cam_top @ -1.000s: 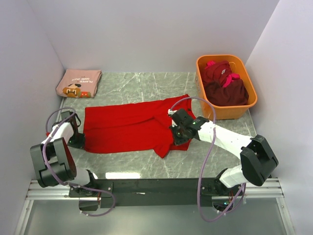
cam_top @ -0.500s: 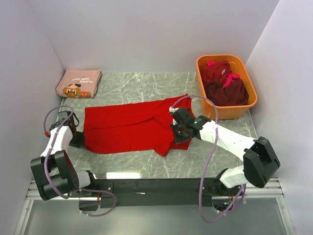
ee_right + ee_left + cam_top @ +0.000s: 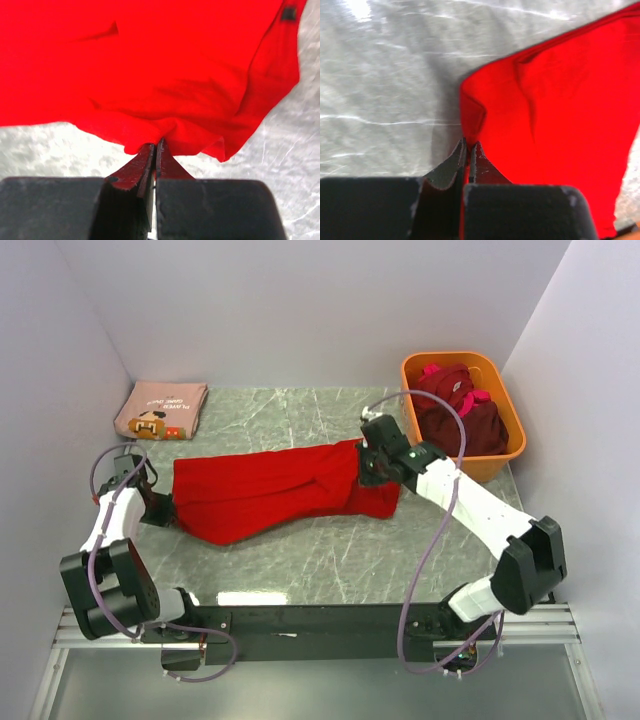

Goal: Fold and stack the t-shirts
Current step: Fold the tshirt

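The bright red t-shirt lies stretched across the middle of the marble table, folded lengthwise into a narrow band. My left gripper is shut on its left edge; in the left wrist view the fingers pinch the red cloth at its corner. My right gripper is shut on the shirt's right end, and the right wrist view shows red cloth bunched at the fingertips. A folded dusty-pink tee with cartoon print lies at the back left. Dark maroon tees with pink trim sit in the tub.
The orange plastic tub stands at the back right, just right of my right gripper. White walls close in the table on the left, back and right. Marble surface shows in front of the shirt.
Both grippers moved toward the back, carrying the shirt's near edge up and over. The shirt went from a wide spread to a narrow folded band.
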Robot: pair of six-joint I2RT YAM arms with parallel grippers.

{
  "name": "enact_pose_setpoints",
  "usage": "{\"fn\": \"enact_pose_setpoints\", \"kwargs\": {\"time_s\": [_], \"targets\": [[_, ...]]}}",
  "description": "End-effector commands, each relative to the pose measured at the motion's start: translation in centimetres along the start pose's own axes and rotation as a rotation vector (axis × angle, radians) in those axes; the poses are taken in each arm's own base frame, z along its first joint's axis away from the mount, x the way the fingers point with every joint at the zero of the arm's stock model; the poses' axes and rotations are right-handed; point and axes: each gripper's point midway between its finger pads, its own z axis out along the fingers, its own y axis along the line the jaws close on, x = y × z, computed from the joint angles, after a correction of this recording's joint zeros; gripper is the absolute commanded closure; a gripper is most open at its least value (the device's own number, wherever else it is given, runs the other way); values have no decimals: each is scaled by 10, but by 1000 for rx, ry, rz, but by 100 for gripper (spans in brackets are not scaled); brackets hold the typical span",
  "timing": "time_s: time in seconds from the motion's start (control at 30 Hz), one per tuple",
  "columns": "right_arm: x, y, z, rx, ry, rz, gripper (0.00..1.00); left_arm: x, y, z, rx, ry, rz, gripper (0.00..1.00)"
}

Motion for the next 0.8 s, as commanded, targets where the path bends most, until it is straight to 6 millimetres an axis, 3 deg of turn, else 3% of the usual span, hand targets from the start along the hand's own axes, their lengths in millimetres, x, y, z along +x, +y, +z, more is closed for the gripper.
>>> {"fn": "enact_pose_setpoints", "kwargs": {"time_s": [0.0,0.3,0.57,0.67,0.77], "targets": [[-30,-2,2,33,-43,18,100,-8,-31,-8,94,4,-7,99],[-59,-5,27,50,-36,24,100,-22,-58,-4,158,-32,-88,99],[-79,-16,62,56,-24,25,100,-23,-72,15,170,-8,-125,99],[-88,-16,77,48,-27,5,100,-24,-77,22,167,-4,-133,91],[-98,-17,92,45,-34,-30,99,-29,-85,22,185,-14,-152,63]]}}
